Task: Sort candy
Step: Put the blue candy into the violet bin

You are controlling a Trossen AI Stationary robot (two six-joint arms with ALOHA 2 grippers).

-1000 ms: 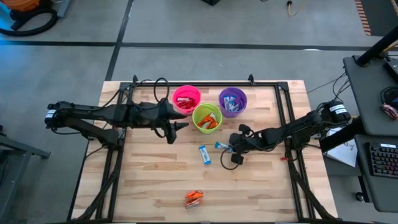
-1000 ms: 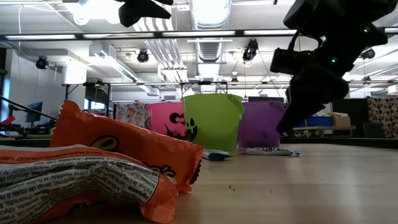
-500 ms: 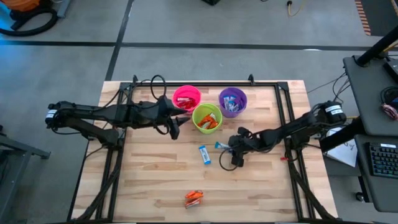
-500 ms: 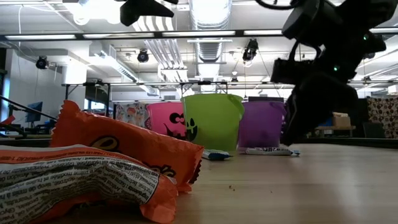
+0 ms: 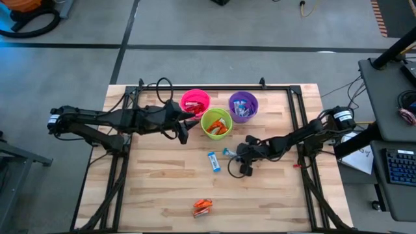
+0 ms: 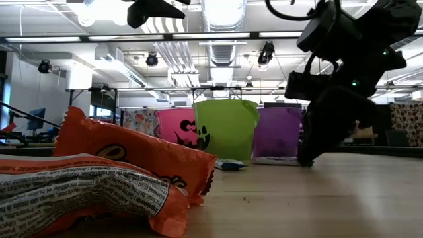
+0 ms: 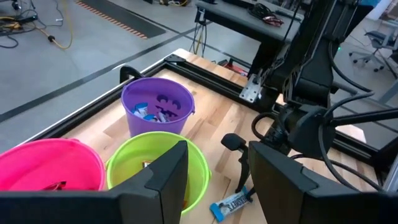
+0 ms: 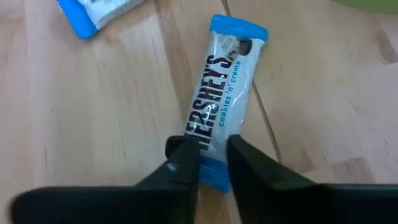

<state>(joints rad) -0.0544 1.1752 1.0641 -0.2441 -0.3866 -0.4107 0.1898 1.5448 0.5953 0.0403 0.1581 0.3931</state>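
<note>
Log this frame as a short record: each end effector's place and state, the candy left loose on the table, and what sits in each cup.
right end effector: closing on blue-and-white candy, on the table
left end effector: open, empty, beside the green cup
loose candy: second blue-and-white candy; orange candies at the near edge
pink cup: red candies
green cup: orange candies
purple cup: blue-and-white candies
</note>
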